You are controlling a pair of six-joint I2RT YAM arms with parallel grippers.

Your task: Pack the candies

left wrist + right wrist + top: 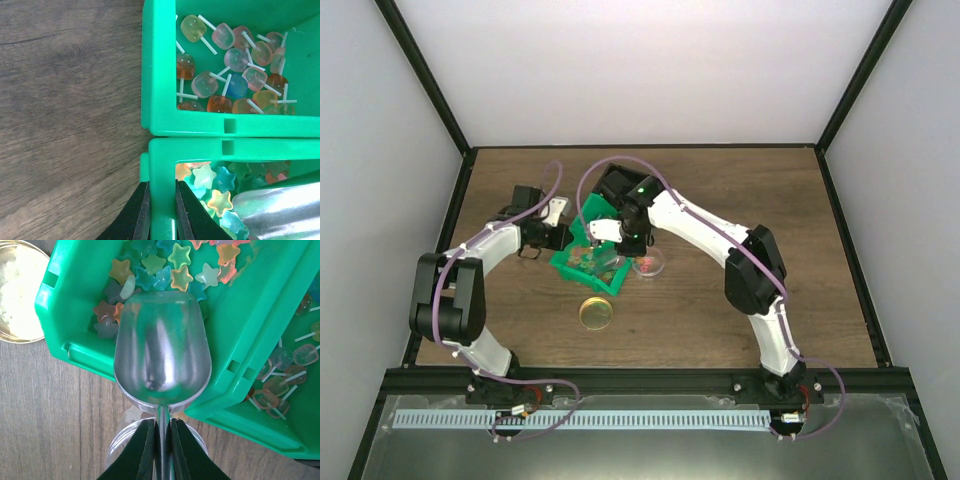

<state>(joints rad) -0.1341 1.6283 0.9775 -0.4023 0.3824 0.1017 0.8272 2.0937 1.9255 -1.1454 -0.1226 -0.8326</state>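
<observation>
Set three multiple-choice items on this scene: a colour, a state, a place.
1. The bins are: A blue, B green, C red.
2. The scoop by the candies is: A heaped, B empty, C upside down.
3. The gold lid lies: A in a bin, B in the scoop, C on the table.
Key: 1 B, both walls are green; 2 B, its bowl shows bare metal; 3 C, it rests on the wood near the bins.
</observation>
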